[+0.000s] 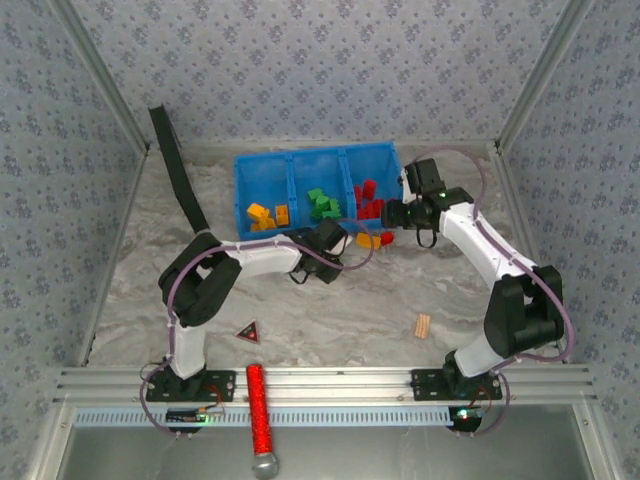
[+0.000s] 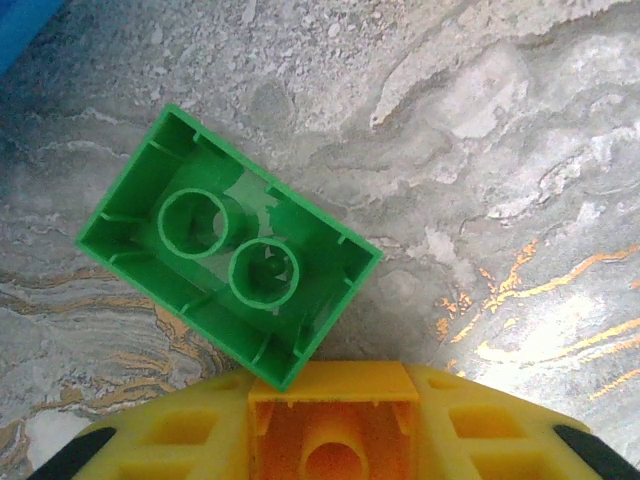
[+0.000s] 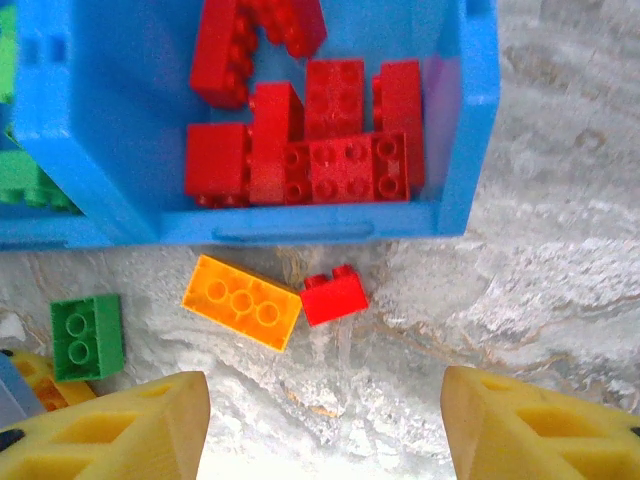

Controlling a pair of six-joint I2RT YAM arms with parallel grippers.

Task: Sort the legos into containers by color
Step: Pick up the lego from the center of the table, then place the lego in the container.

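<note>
L tool (image 2: 330, 445) gripping orange lego (image 2: 330, 388) | green lego (image 2: 228, 245) touching, just ahead

Grey marbled surface (image 1: 330, 310); bears blue plastic bin (image 3: 290, 232), orange studded brick (image 3: 241, 301), red brick (image 3: 334, 296), green brick (image 3: 87, 335), tan ridged wooden piece (image 1: 423, 325), red-edged dark triangle (image 1: 248, 332).

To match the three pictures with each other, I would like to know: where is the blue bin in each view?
Top external: the blue bin stands at the far middle of the table.
Left wrist: one corner of the bin is at the top left.
Right wrist: the bin fills the upper left and middle.
Shared landmark: the grey marbled tabletop.
</note>
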